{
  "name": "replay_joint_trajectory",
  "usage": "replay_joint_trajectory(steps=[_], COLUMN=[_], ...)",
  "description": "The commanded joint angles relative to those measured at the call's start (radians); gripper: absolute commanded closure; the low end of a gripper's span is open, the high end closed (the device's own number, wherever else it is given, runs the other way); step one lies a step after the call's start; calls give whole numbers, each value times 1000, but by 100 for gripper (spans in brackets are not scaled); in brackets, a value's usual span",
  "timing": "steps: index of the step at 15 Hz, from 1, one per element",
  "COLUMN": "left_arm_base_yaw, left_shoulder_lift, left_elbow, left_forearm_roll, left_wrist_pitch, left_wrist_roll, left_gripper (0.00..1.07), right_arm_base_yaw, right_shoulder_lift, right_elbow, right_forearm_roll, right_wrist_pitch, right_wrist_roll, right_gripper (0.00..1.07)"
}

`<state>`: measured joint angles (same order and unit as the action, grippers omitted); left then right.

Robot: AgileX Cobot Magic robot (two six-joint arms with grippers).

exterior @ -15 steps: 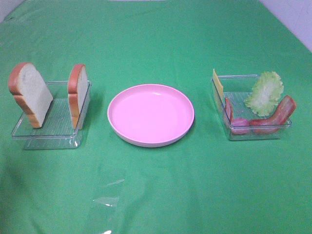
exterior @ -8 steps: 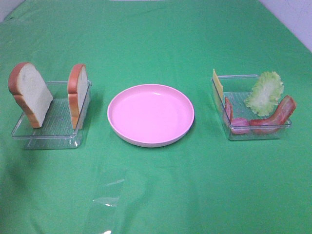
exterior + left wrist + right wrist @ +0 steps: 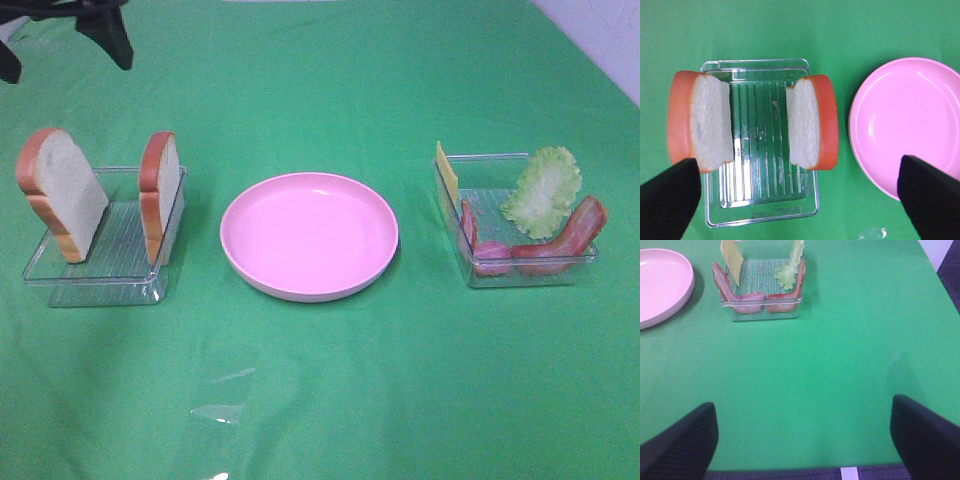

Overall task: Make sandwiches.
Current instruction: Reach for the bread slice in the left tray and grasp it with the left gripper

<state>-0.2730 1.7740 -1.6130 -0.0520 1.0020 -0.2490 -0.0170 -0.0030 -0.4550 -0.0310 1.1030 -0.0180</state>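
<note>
While the left end effector (image 3: 800, 192) and right end effector (image 3: 802, 432) gape empty, two bread slices (image 3: 710, 125) stand upright on edge.

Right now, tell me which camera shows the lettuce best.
Exterior high. There the lettuce turns its broad, ruffled face to the camera as it leans in the right-hand tray. The right wrist view catches it only nearly edge-on, small and far off. The left wrist view does not show it at all.
</note>
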Motion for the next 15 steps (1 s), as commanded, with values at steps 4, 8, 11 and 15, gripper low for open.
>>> replay_joint_trajectory(steps=[4, 8, 11, 15], left_arm_base_yaw=[-125, -125, -125, -125], left_shoulder_lift=[220, 302, 352, 439], left_elbow=[-209, -221, -221, -220], left_forearm_roll=[167, 163, 159, 186], left_wrist_pitch=[261, 176, 122, 66], left_wrist_roll=[-93, -124, -148, -171], left_gripper=[7, 7, 9, 14], right_arm_base_yaw=[-5, -5, -5, -5], right_shoulder_lift=[-33, -33, -33, -33], right_elbow=[3, 3, 3, 3], right_forearm_roll=[1, 1, 1, 1], right_wrist_pitch=[-6, -6, -6, -6], right_wrist_roll=[-4, -4, -4, -4], right_gripper=[18, 18, 18, 18])
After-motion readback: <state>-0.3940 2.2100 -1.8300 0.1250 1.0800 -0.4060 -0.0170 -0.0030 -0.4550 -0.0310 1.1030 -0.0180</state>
